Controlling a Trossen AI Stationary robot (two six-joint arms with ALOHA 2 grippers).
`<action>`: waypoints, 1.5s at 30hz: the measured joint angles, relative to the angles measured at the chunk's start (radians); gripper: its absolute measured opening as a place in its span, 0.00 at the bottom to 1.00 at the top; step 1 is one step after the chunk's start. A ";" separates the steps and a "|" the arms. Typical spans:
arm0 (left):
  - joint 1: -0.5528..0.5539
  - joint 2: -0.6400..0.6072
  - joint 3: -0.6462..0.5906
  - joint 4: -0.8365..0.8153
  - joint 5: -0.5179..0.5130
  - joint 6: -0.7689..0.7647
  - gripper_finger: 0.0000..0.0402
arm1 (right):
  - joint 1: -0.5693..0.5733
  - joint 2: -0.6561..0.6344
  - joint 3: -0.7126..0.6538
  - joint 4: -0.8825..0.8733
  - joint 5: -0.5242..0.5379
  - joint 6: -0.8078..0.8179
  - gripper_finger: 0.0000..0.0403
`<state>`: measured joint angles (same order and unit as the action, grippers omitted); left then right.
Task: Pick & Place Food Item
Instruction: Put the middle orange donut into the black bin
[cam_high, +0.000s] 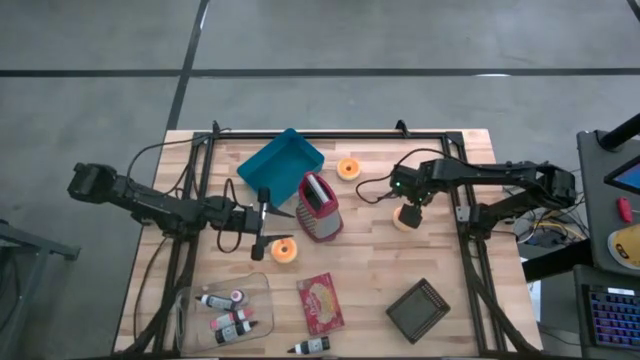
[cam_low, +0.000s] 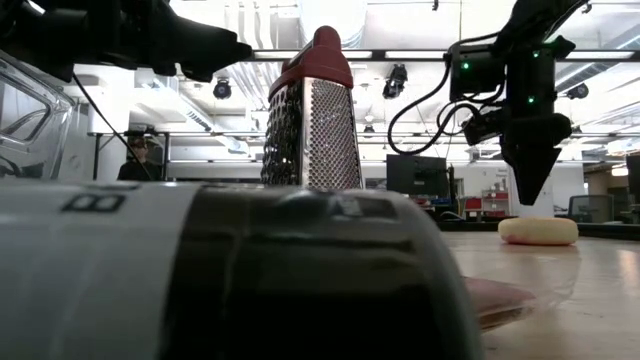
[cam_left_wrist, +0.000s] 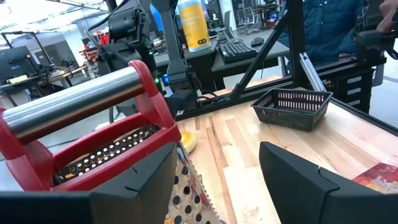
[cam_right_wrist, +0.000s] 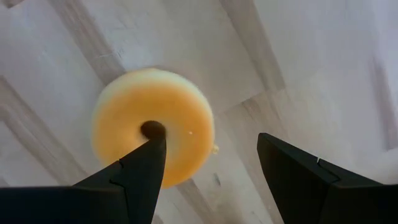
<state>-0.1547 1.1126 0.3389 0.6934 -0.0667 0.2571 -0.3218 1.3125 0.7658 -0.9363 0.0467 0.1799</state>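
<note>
Overhead, right gripper (cam_high: 406, 213), fingers spread, hangs above a donut (cam_right_wrist: 153, 126); only its wrist view reveals the hole. Left gripper (cam_high: 262, 222), fingers spread, faces the grater (cam_high: 319, 207) on the wooden table (cam_high: 400, 270).

In the low view a blurred cylinder (cam_low: 230, 270) just at the lens blocks most of my table. My right gripper's (cam_high: 407, 207) fingers cover part of the doughnut (cam_right_wrist: 152, 124) below them. The grater (cam_left_wrist: 93, 137) hides things beyond my left gripper (cam_high: 262, 222).
</note>
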 joint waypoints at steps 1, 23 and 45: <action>0.000 0.000 0.000 0.000 0.000 -0.002 0.58 | 0.000 0.006 -0.001 0.005 -0.011 0.000 0.62; 0.000 0.000 0.000 0.000 0.000 -0.007 0.58 | 0.000 0.168 -0.035 0.120 -0.088 -0.057 0.60; 0.000 0.000 0.000 0.001 0.000 -0.007 0.58 | 0.001 0.167 -0.036 0.160 -0.051 -0.067 0.04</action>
<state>-0.1551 1.1125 0.3387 0.6945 -0.0669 0.2501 -0.3210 1.4792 0.7300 -0.7763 -0.0048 0.1126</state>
